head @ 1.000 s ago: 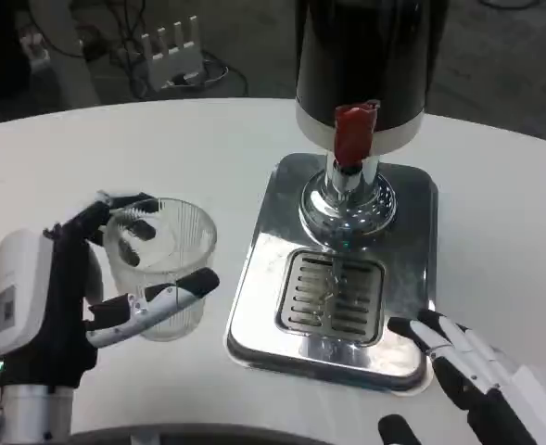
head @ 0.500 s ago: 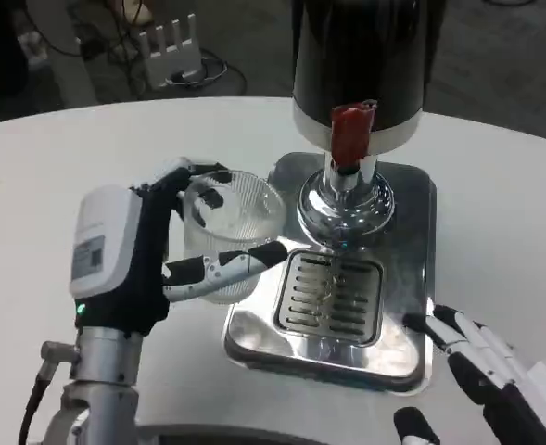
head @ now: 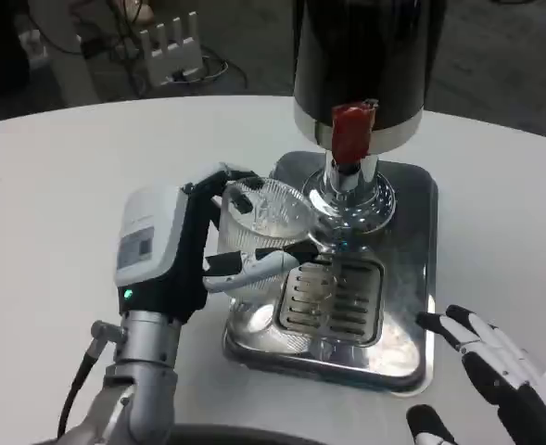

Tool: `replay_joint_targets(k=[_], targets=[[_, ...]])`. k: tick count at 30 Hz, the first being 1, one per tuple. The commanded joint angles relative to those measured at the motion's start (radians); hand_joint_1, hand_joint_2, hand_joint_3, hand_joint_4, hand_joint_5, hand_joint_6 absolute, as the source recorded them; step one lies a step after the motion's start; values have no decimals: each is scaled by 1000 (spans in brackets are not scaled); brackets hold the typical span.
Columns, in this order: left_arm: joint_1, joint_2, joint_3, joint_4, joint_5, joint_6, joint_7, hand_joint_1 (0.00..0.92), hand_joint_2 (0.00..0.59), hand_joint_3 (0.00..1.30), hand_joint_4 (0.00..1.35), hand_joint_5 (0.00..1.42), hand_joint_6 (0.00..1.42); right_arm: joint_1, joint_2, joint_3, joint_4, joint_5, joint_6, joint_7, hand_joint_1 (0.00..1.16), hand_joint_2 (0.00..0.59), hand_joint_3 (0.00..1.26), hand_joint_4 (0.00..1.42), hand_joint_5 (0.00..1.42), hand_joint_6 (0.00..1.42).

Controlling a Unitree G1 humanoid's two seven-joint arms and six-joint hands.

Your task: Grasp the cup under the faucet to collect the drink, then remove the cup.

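Our left hand point(head: 175, 250) grips the ribbed clear plastic cup point(head: 265, 234) over the chrome drip tray's point(head: 412, 278) left edge, beside the slotted grate point(head: 333, 297); our right hand point(head: 500, 366) lies fingers apart.

A round white table point(head: 59, 176) carries a chrome drip tray point(head: 412, 269), with the dark dispenser point(head: 365, 56) standing on it.

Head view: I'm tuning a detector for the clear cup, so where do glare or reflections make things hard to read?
Head view: the chrome drip tray mirrors its surroundings, with bright patches near its front edge; the dispenser's shiny base shows highlights; the clear cup, held by the left hand, lets the tray show through its wall, so its edges blend in.
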Motion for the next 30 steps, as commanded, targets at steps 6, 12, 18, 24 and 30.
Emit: replay_joint_targets(k=[6, 12, 18, 24, 30], targets=[[-135, -57, -88, 150, 7, 9, 81, 615, 0, 963, 1093, 1138, 1281, 60, -2, -64, -15, 53, -33, -17, 267, 484, 104, 0, 0, 0], [-187, -87, -115, 216, -5, 11, 103, 608, 0, 963, 1096, 1138, 1281, 71, -4, -89, -15, 75, -40, -19, 266, 484, 104, 0, 0, 0], [-227, -116, -135, 257, -7, 19, 112, 603, 0, 963, 1106, 1138, 1281, 73, -6, -97, -15, 88, -39, -19, 266, 484, 104, 0, 0, 0], [-234, -138, -157, 271, -6, 25, 112, 602, 0, 963, 1107, 1145, 1281, 79, -7, -101, -15, 95, -41, -21, 266, 484, 104, 0, 0, 0], [-222, -142, -170, 258, -3, 24, 112, 602, 0, 963, 1094, 1140, 1281, 96, -4, -107, -15, 108, -56, -29, 266, 484, 104, 0, 0, 0]])
